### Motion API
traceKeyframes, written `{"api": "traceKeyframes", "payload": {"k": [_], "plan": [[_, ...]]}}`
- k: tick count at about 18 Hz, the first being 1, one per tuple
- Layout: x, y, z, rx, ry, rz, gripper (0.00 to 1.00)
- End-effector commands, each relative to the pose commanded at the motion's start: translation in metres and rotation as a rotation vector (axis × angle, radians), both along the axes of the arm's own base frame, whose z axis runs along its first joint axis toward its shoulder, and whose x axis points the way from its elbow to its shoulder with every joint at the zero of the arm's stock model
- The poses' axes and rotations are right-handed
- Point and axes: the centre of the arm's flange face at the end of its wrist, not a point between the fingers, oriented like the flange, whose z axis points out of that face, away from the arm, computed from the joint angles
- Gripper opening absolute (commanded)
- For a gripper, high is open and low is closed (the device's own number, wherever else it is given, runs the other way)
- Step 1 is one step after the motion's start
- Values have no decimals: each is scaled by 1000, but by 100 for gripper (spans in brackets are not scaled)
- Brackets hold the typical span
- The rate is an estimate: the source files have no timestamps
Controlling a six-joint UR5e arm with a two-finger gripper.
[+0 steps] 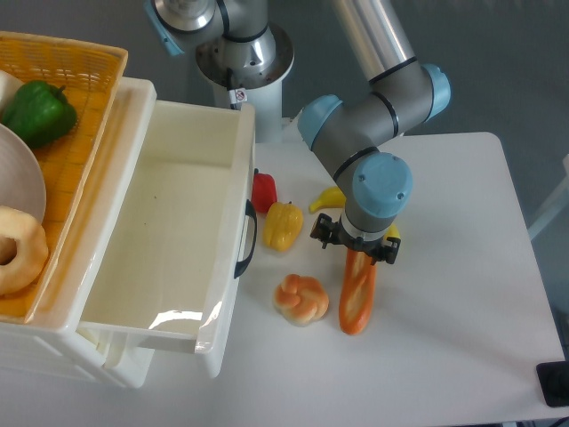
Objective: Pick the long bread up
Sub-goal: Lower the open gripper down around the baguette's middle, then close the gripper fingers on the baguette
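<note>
Flat on the white table lies the long bread.

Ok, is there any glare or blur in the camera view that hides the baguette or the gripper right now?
Fixed camera: sharp, evenly lit, soft shadows. The only strong glare is inside the white bin, away from the work. The long bread shows clearly, but the wrist blocks the bread's top end.

Gripper jaws visible on both sides of wrist; long bread top end covered at 12 o'clock, grip unclear tbh.
</note>
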Motion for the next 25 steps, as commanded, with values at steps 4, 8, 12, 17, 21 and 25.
{"api": "traceKeyframes", "payload": {"k": [4, 8, 12, 17, 21, 25], "plan": [[-10, -3, -12, 0, 5, 10, 100], [-10, -3, -14, -1, 4, 12, 100], [-12, -5, -19, -31, 17, 7, 100], [-11, -4, -29, -62, 16, -3, 100], [-11, -4, -29, -62, 16, 2, 100], [-10, -3, -30, -61, 16, 2, 100]]}}
